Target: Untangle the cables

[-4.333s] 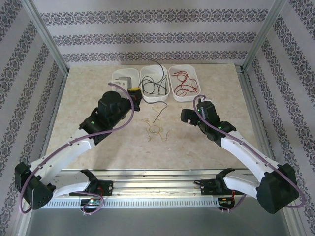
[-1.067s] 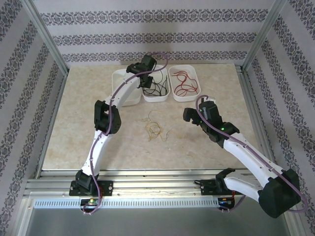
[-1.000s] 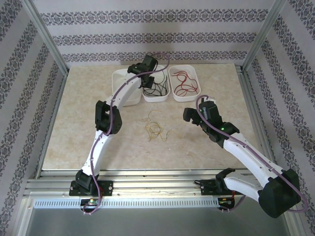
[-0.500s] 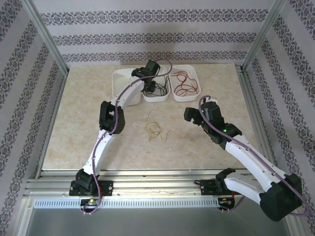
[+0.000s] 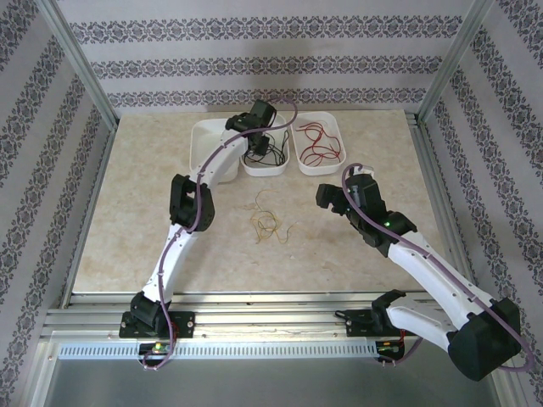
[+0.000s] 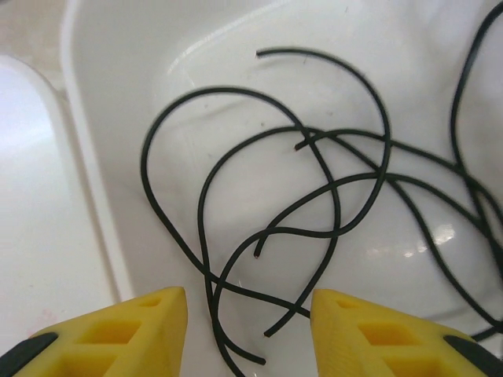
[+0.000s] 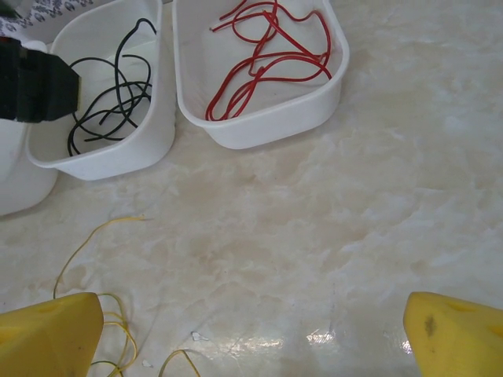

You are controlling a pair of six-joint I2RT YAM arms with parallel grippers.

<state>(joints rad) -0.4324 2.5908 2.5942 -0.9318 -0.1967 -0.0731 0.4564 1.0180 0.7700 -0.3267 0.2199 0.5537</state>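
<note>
Black cables [image 6: 313, 137] lie in loose crossing loops on the floor of the white middle tray [image 7: 149, 129], at the far side of the tabletop [image 5: 144, 203]. Left pincer [image 6: 248, 308] hangs right over them, pointing down into that tray. Its jaws are apart and released, yellow fingertips [image 6: 157, 314] either side of a cable end, gripping nothing. Can't tell if the tips touch the wires. Red cables [image 7: 263, 59] lie curled in the right tray [image 7: 267, 122], just beside the middle one, walls nearly touching. Left tray [image 5: 204, 148] is white, on the other side of the middle tray, partly behind the left arm. Yellow-green cables [image 5: 268, 222] sit in a small tangle on bare tabletop, on the near side of the trays, between the two arms. Right pincer [image 7: 251, 334] hovers over the tabletop just right of that tangle, jaws spread wide, holding nothing. In the right wrist view, thin yellow-green strands curl next to the fingertip at the view's left edge.
</note>
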